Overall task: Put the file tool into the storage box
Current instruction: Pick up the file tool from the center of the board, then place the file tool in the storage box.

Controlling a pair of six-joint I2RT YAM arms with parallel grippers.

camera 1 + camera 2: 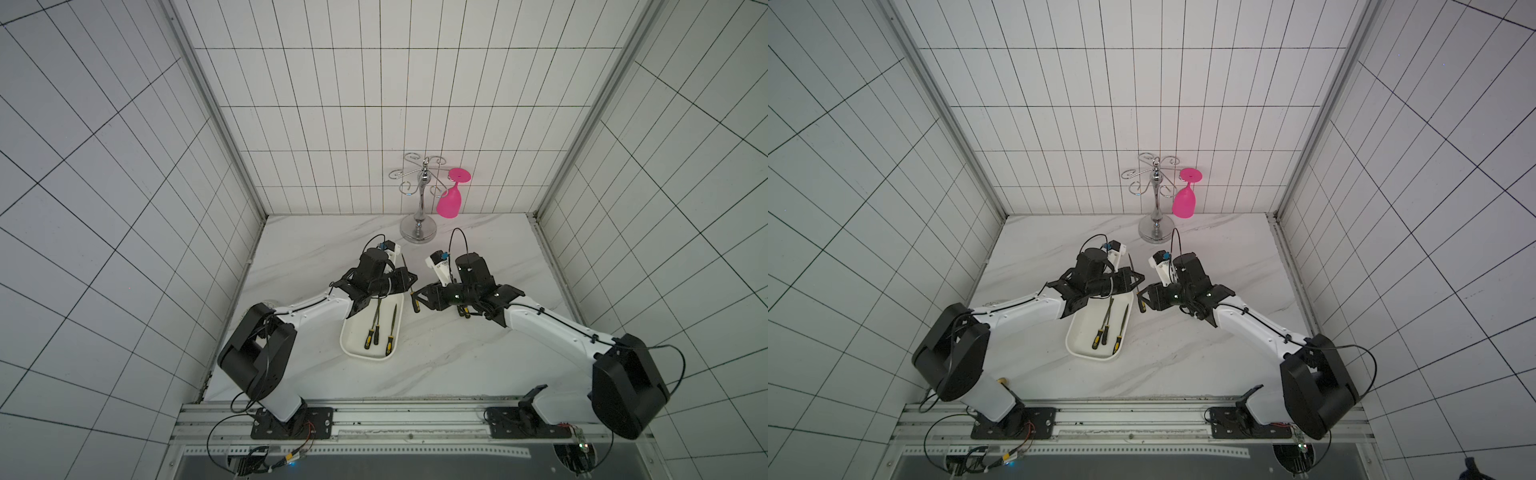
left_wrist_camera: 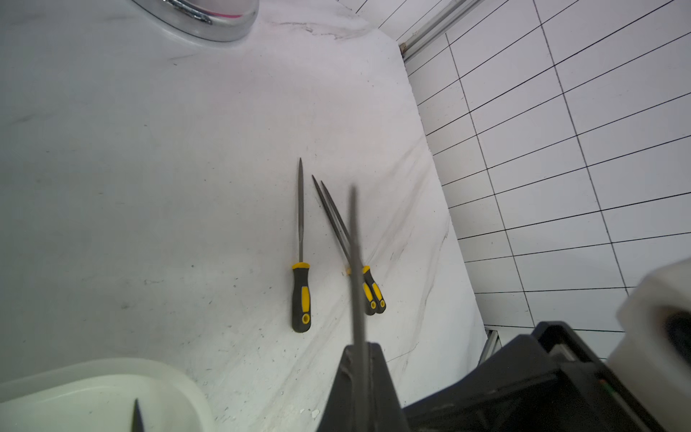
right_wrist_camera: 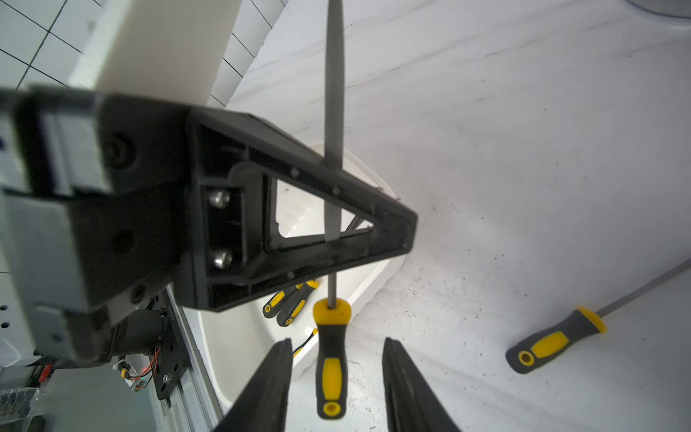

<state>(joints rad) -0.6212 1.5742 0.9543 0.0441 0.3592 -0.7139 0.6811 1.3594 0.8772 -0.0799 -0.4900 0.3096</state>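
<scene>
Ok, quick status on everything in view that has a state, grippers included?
left gripper: shut on the held file's blade.
right gripper: open, jaws either side of the handle, not touching it.
held file: off the table, not yet in the box.
box: three files lying inside.
loose files: three, flat on the table.
pink glass: hanging upside down on the rack.
rack: upright.

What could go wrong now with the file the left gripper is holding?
1. The left gripper pinches the file only by its thin blade, so the hanging handle might swing or slip.
2. The right gripper, open, flanks that handle; pulling away sideways could knock it.
3. The handle hangs near the storage box rim; releasing here may miss.
</scene>
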